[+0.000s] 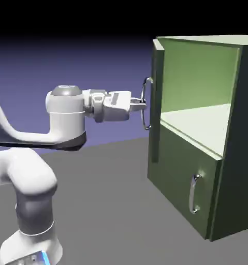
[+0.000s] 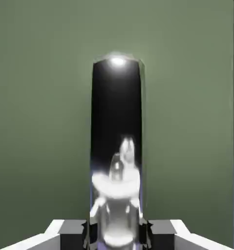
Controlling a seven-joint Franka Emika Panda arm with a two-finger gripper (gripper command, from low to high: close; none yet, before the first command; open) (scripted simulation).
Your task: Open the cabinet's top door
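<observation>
The silver handle (image 1: 147,103) of the top door (image 1: 156,98) is clamped between the gripper (image 1: 141,105) fingers. The door is swung wide from the cabinet (image 1: 239,155), exposing the pale green interior (image 1: 198,72).

I'm looking at the cabinet (image 1: 234,155), a boxy olive-green unit at 3 o'clock in the exterior view, its pale green upper compartment laid bare. The top door (image 1: 156,103) is swung wide open, seen nearly edge-on at the cabinet's 9 o'clock side, upright on its hinge. Its curved silver handle (image 1: 147,103) stands vertical on the outer face; in my hand view that handle (image 2: 117,146) fills the middle, dark and glossy against the flat olive panel (image 2: 40,122).
</observation>
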